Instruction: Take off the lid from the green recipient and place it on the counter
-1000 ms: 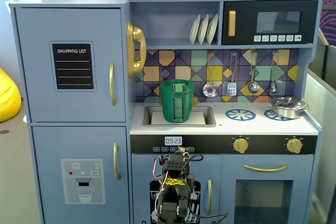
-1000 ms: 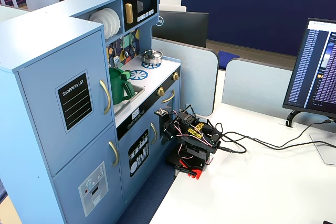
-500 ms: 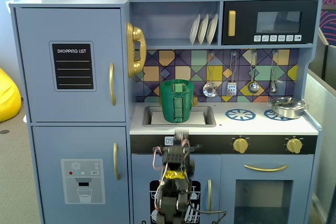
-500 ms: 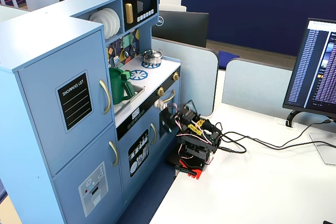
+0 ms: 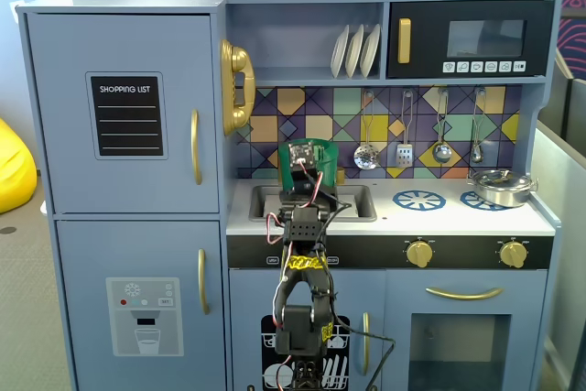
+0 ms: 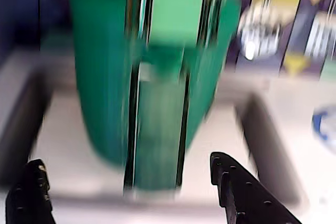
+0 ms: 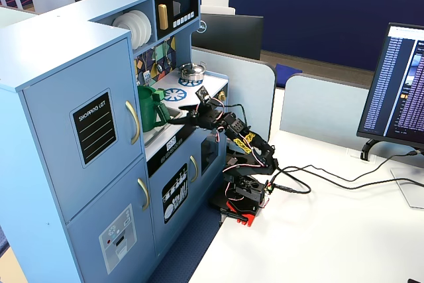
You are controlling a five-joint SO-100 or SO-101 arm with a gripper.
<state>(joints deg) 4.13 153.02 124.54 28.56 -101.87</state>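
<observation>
I am approaching the green jug (image 6: 152, 77) in the sink (image 5: 352, 197), my gripper (image 6: 128, 192) jaws standing apart and empty. The wrist view is blurring; I should be slowing, centring on the lid, which I cannot pick out.

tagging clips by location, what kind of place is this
Likely an office or lab: a toy play kitchen stands against a white desk that carries a computer monitor, with the robot arm reaching over the toy counter.

An office. A toy kitchen (image 7: 99, 130) stands beside a white desk (image 7: 331, 243). A monitor (image 7: 397, 91) and partitions (image 7: 324, 107) surround it.
</observation>
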